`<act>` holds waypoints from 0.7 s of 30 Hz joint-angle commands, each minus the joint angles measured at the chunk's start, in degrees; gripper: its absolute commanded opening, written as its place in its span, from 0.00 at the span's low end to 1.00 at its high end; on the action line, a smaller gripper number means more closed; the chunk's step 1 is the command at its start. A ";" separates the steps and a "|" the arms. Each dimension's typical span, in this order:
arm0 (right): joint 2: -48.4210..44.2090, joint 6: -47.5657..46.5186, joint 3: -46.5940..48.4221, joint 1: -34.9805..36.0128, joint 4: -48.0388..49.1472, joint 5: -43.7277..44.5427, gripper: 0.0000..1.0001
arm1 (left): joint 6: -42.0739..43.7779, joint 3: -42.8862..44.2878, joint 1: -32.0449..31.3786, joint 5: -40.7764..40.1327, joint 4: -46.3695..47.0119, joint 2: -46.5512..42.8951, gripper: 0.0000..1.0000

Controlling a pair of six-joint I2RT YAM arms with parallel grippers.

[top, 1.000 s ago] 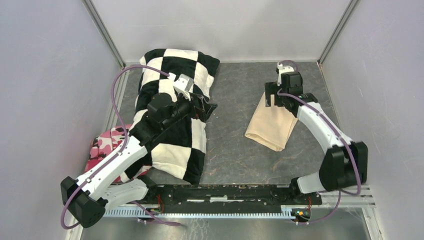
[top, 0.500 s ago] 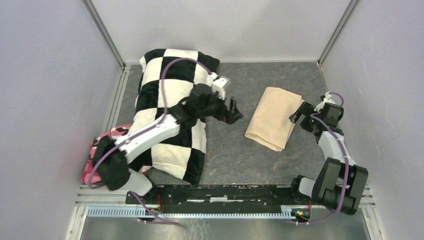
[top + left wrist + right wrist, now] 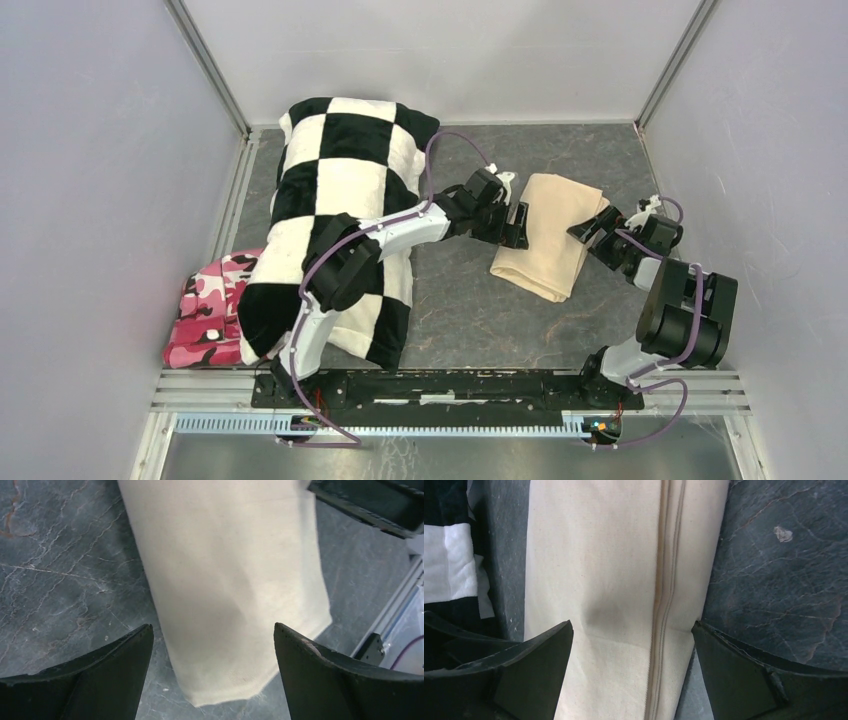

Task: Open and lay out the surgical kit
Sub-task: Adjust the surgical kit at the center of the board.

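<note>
**A:** Where is the surgical kit?

**B:** The beige cloth wrap [image 3: 548, 235] lies folded shut on the dark marbled table [image 3: 470, 310], right of centre. It sits between the two grippers. The cloth hides whatever it holds.

**A:** Which way does it run?

**B:** It's a long rectangle, and its long axis goes roughly far to near, on a slant. The far end leans toward the right wall. The near end leans left, toward the arm bases. In the right wrist view a stitched seam [image 3: 665, 605] runs lengthwise, nearer the long edge that faces away from the pillow.

**A:** And the left gripper?

**B:** The left gripper [image 3: 515, 226] sits at the wrap's pillow-side long edge, just past the black-and-white checkered pillow [image 3: 340, 180]. Its jaws are spread wide with nothing pinched. Its wrist camera shows one short end of the wrap lying between the two fingers. I can't tell whether they touch the cloth.

**A:** The right one?

**B:** The right gripper [image 3: 592, 230] is at the opposite long edge, facing the left one across the wrap. Its jaws are also fully spread and grip nothing, with the cloth and seam beneath them.

**A:** Anything else?

**B:** A pink camouflage cloth [image 3: 205, 310] lies at the far left, partly under the pillow's near corner and well apart from the kit.
</note>
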 commanded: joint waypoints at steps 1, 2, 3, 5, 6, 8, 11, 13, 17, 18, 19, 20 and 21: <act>3.01 0.71 1.64 0.02 5.25 -0.76 0.96 | -4.13 3.73 0.30 0.07 0.01 2.71 0.94; 3.96 0.79 2.21 0.35 5.20 -0.43 0.96 | -4.97 3.50 0.22 0.42 0.74 3.48 0.93; 4.84 0.79 3.20 0.78 5.12 -0.29 0.95 | -5.78 3.17 0.22 0.89 1.65 4.06 0.92; 6.90 1.12 4.96 1.91 5.22 -0.22 0.93 | -7.54 2.59 0.19 2.05 3.50 4.98 0.90; 7.86 1.18 6.06 2.48 5.11 -0.06 0.92 | -8.45 2.47 0.09 2.76 4.46 5.43 0.89; 9.58 1.10 8.47 3.96 4.61 0.63 0.91 | -10.54 2.36 -0.23 4.52 6.70 6.42 0.86; 11.80 1.02 13.14 5.70 2.68 1.92 0.90 | -13.32 3.44 -0.82 5.96 9.54 8.26 0.83; 12.84 -0.26 16.80 6.22 0.25 2.83 0.90 | -14.05 4.48 -0.93 6.39 10.10 9.36 0.81; 12.66 -5.83 23.10 6.23 -9.38 7.74 0.91 | -11.37 6.60 -0.40 4.20 7.43 9.24 0.84; 11.33 -6.82 23.20 6.18 -10.78 9.00 0.92 | -10.82 6.80 -0.09 4.09 6.75 8.64 0.85; 9.38 -7.68 22.70 6.18 -11.44 10.54 0.93 | -10.38 6.80 0.38 4.37 6.26 7.93 0.88; 7.65 -8.31 21.81 6.19 -12.35 12.09 0.95 | -10.02 6.42 0.73 4.32 5.75 6.81 0.89; 5.90 -9.08 20.92 6.15 -13.21 13.96 0.96 | -9.62 5.70 0.94 4.21 5.40 5.24 0.91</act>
